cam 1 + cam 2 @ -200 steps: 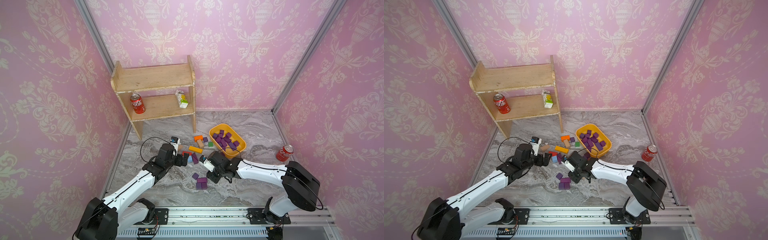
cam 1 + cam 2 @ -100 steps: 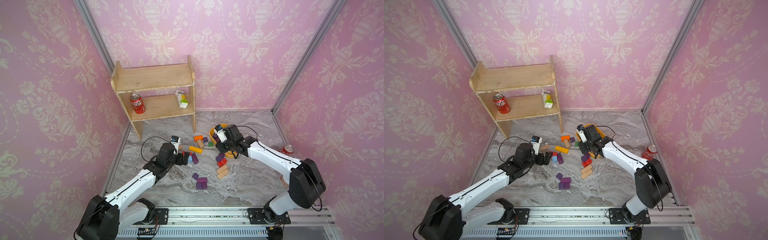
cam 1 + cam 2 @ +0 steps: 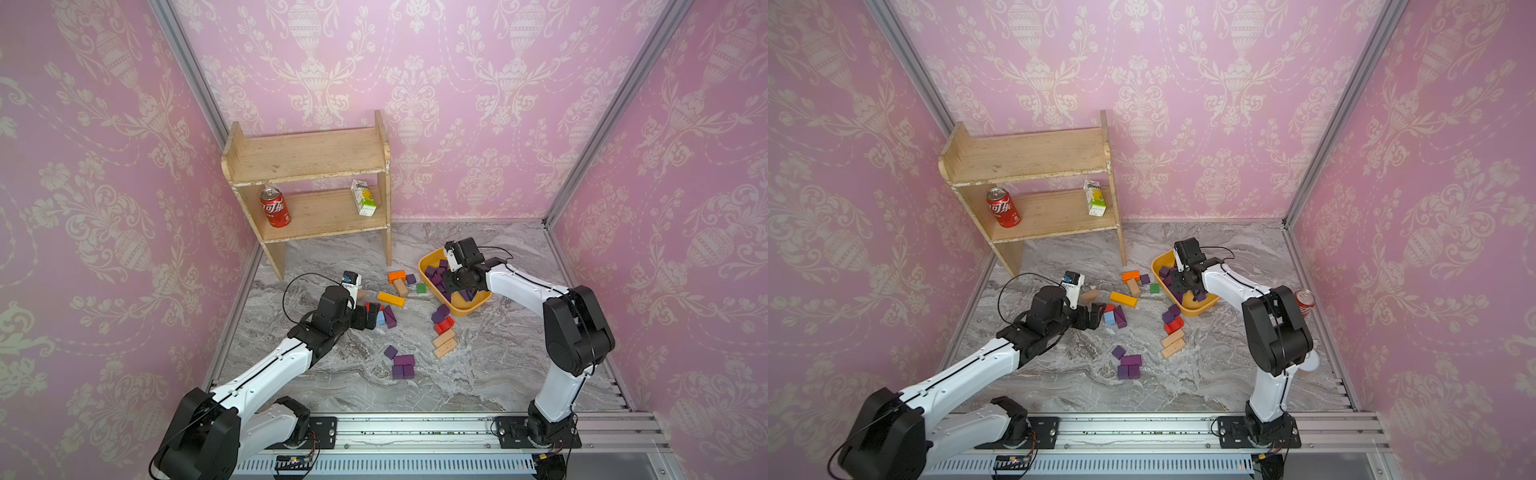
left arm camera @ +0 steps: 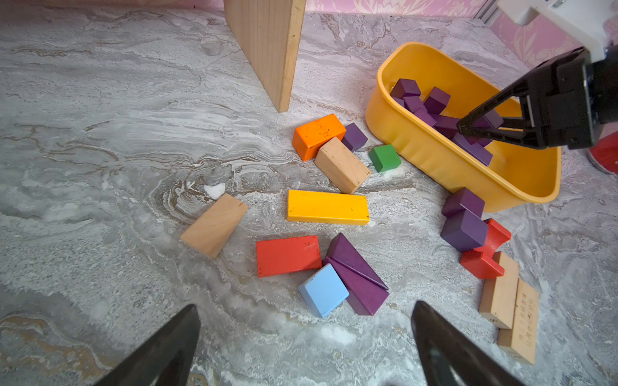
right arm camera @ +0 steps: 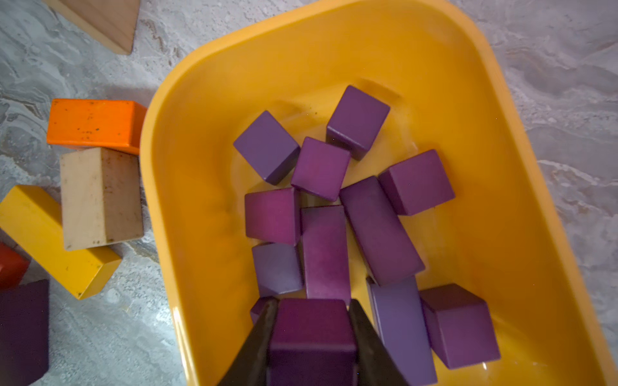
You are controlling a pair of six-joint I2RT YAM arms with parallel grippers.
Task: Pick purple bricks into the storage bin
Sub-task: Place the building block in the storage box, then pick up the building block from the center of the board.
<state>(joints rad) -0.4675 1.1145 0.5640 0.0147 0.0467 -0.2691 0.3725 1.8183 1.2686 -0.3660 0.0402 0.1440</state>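
Right fingers [image 5: 254, 354] pinch 1 purple brick [image 5: 312, 329] — left fingers [image 4: 444, 351] wide, empty.

A grey marbled table [image 3: 498, 374] carries a wooden shelf [image 3: 307, 153], storage bin [image 3: 471, 308], red can [image 3: 1305, 301], purple bricks [image 3: 403, 365] and coloured blocks [image 3: 390, 299].

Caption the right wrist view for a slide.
Right end effector holds a purple brick over the yellow storage bin, above other purple bricks already lying inside.

the right claw [image 3: 452, 289] hangs low over the yellow storage bin [image 3: 474, 306], purple bricks [image 3: 433, 272] piled right under it, while the left claw [image 3: 372, 316], spread wide, has a purple wedge [image 3: 390, 316] just ahead of it
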